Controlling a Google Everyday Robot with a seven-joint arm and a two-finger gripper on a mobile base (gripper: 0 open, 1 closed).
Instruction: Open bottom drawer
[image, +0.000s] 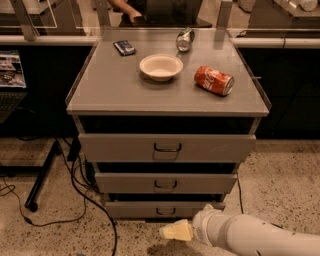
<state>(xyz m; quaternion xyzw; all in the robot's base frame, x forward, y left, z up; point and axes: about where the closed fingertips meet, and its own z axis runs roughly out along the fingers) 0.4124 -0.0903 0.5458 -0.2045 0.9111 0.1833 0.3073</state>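
The white arm (260, 237) enters from the lower right corner and runs leftward, rising slightly, low over the speckled floor (280, 175). It ends in a rounded white wrist collar, and the cream-coloured gripper (176, 231) juts out from it, pointing left and slanting steeply downward. The gripper shows as 1 wedge shape, so whether it is spread or pressed together cannot be told. It holds nothing that can be seen.

The bottom drawer (135, 209) is the lowest of 3 grey fronts in the cabinet (125, 95), at floor level, with a dark gap above it. Its small dark loop handle (165, 211) sits in the middle of the front. The gripper hangs just below this front, slightly right of the handle and apart from it.

Above are the middle drawer (125, 183) and the top drawer (115, 147), each wider than the 1 below. On the cabinet top stand a pale bowl (161, 66), a red can (214, 80) on its side and a silver can (185, 39) further back. Black cables (75, 185) trail over the floor to the left.
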